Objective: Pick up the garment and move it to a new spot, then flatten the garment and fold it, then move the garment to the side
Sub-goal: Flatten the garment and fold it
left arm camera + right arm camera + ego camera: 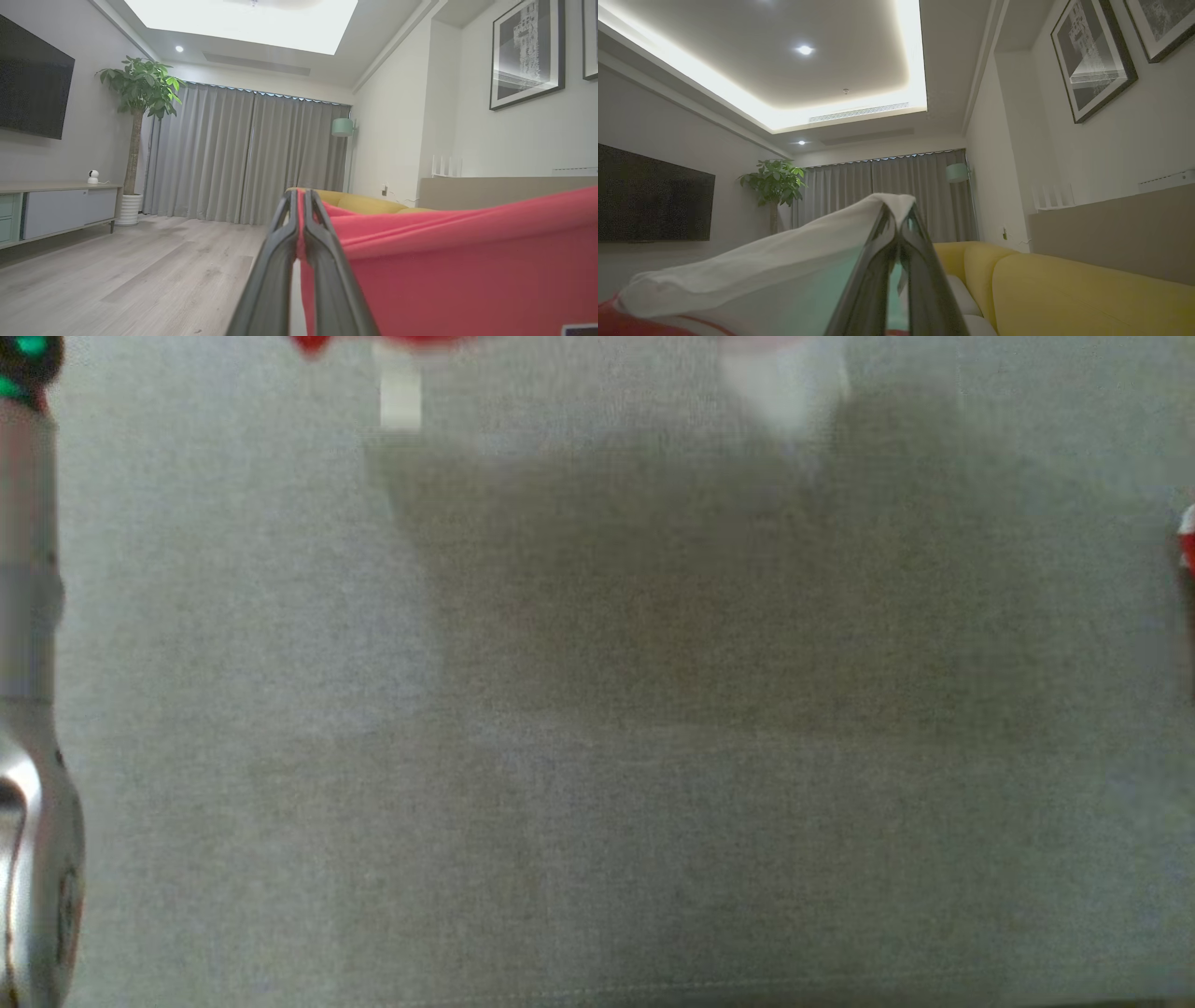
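Note:
The garment (467, 261) is red with white parts. In the left wrist view its red cloth stretches taut to the right from my left gripper (299, 193), which is shut on its edge. In the right wrist view my right gripper (896, 210) is shut on a white part of the garment (761, 261), which drapes away to the left. In the blurred head view, red and white bits of the garment (780, 387) hang at the top edge, casting a broad shadow on the grey surface (597, 859) below. A silver forearm (28, 709) runs along the left edge.
A yellow sofa (1064, 289) lies ahead on the right. A wall TV (32, 79), a low cabinet (60, 210), a potted plant (140, 88) and grey curtains (243, 154) surround a wood floor (140, 270). A small red and white thing (1187, 537) shows at the right edge.

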### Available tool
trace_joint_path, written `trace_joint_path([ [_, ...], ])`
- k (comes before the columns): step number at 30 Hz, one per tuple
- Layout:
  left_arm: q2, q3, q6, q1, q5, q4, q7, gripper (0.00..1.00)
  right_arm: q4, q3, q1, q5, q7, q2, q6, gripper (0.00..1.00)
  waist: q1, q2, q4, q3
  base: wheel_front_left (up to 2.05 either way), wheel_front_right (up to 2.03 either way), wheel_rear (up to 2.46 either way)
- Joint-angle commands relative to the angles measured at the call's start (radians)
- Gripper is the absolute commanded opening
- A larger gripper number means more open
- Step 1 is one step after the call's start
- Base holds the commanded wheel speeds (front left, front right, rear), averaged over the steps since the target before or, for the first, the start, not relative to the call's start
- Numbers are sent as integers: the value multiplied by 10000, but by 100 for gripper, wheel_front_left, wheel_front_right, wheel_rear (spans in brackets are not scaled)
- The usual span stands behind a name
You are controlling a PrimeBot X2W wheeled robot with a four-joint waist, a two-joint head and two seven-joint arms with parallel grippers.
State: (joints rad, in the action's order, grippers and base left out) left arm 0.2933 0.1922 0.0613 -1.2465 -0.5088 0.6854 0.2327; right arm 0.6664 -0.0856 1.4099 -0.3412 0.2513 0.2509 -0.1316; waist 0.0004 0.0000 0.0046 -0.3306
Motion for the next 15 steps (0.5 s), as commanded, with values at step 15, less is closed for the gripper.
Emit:
trace_joint_path([
  [15,-655,-1523,546,2562,473,-29,288,0,-1079,550,-3469,-996,103,-519,9,0,-4,0,-270,-654,0,0,0],
])
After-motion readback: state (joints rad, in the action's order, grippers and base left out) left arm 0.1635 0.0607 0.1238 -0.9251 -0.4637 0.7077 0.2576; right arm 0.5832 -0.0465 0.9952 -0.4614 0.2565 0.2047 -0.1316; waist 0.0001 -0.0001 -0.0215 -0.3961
